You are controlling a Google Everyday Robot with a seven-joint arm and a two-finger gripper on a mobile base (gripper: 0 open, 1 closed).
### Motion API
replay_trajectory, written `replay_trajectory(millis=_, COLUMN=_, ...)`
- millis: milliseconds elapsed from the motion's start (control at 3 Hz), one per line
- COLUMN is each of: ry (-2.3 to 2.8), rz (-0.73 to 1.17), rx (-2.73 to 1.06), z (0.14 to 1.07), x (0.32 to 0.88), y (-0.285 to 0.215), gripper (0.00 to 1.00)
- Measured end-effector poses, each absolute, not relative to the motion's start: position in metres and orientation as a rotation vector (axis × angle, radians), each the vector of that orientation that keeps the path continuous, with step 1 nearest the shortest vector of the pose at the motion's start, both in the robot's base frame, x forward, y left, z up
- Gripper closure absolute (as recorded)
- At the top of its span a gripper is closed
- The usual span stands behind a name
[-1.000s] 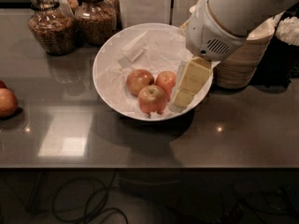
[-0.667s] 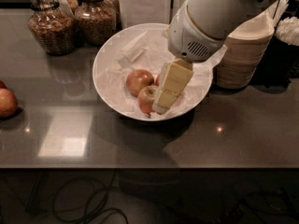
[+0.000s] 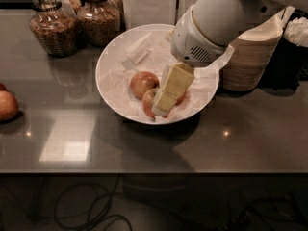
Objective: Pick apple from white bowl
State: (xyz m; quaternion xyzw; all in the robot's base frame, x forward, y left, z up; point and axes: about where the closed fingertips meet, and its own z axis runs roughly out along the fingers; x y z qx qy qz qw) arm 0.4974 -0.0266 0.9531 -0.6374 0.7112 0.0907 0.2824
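Note:
The white bowl [image 3: 113,66], wide and lined with crumpled white paper, stands at the middle of the dark counter. Three red-yellow apples lie in it. One apple [image 3: 143,83] lies free at the left. A front apple [image 3: 148,102] is half hidden behind my gripper. A sliver of the third apple [image 3: 182,99] shows to the right of the gripper. My gripper [image 3: 161,109] reaches down over the bowl from the upper right. Its cream tip sits over the front apple, high above the counter. I cannot tell whether it touches the apple.
Two glass jars [image 3: 51,27] [image 3: 99,16] stand at the back left. A stack of beige paper bowls [image 3: 250,57] stands right of the white bowl. Another apple [image 3: 7,105] lies at the left edge of the counter. The counter's front edge [image 3: 154,171] runs below.
My gripper has moved left and down over the bowl, from its right rim to over the front apple. It now covers the right-hand apple. The apples have not moved.

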Motion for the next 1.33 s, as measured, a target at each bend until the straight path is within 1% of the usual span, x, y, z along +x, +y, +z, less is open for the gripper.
replay_trajectory(millis=333, ry=1.871, rz=0.382, rx=-1.636, z=0.940, x=0.512, y=0.013, gripper=0.00)
replay_trajectory(millis=667, ry=1.849, rz=0.461, rx=-1.585, z=0.932, x=0.524, y=0.041, gripper=0.00)
replay_trajectory(millis=1000, ry=1.853, rz=0.471, rx=-1.552, z=0.925, x=0.533, y=0.056, gripper=0.02)
replay_trajectory(millis=1333, ry=1.878, rz=0.436, rx=-1.517, z=0.916, x=0.543, y=0.055, gripper=0.02)
